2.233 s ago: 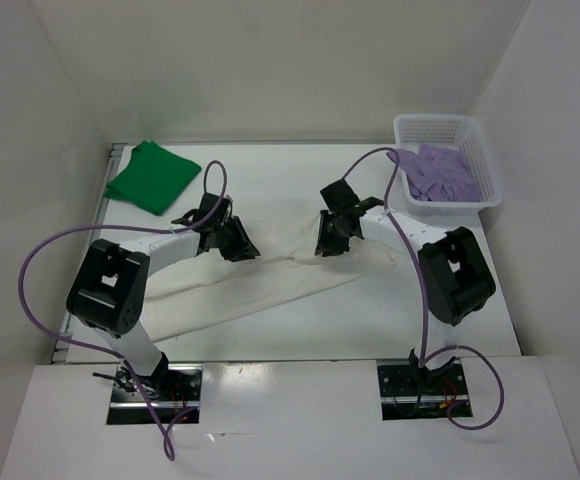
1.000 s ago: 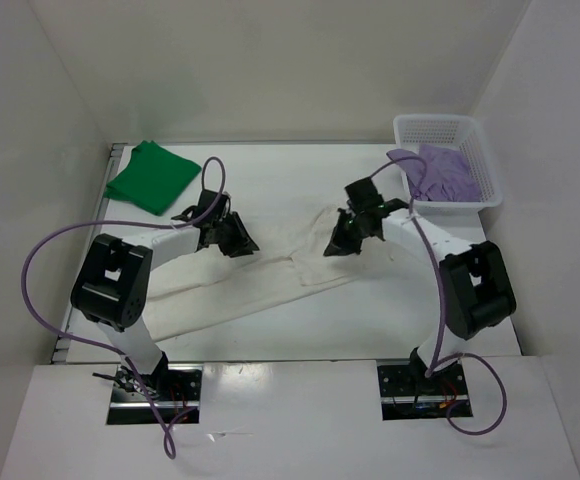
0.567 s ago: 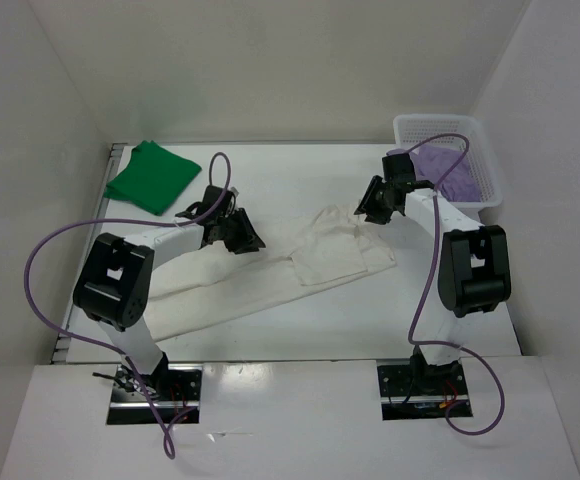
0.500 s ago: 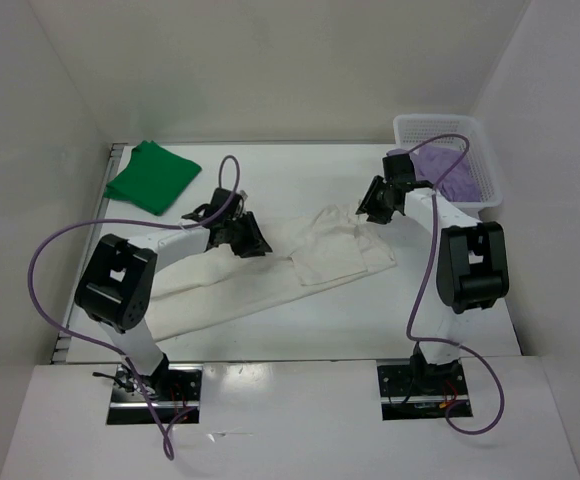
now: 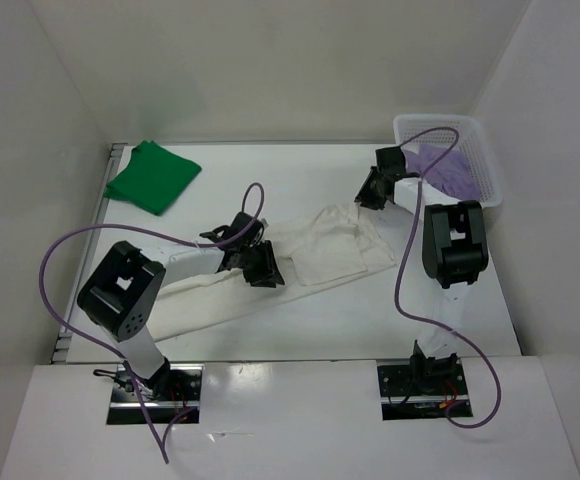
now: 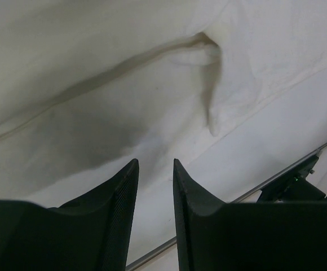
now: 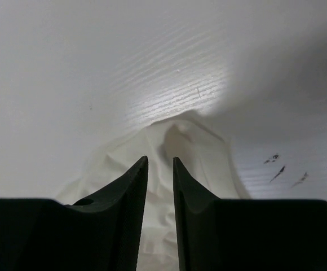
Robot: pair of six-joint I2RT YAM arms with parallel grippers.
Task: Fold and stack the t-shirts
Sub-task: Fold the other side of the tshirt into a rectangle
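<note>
The white t-shirt (image 5: 320,250) lies flattened in a long band across the middle of the table. My left gripper (image 5: 266,270) hovers low over its middle, jaws slightly apart with nothing between them (image 6: 155,161); creased white cloth (image 6: 124,84) fills that view. My right gripper (image 5: 367,195) is just past the shirt's back right corner, jaws narrowly apart and empty (image 7: 160,158), with the cloth's edge (image 7: 175,141) below them. The green t-shirt (image 5: 153,177) lies folded at the back left. The lavender t-shirt (image 5: 448,170) lies bunched in the basket.
The white lattice basket (image 5: 475,135) stands at the back right corner, close to my right arm. White walls enclose the table on three sides. A purple cable (image 5: 70,260) loops off the left arm.
My right gripper carried the shirt's right end toward the back right, laid it flat and drew off toward the basket. My left gripper slid right and nearer along the shirt.
</note>
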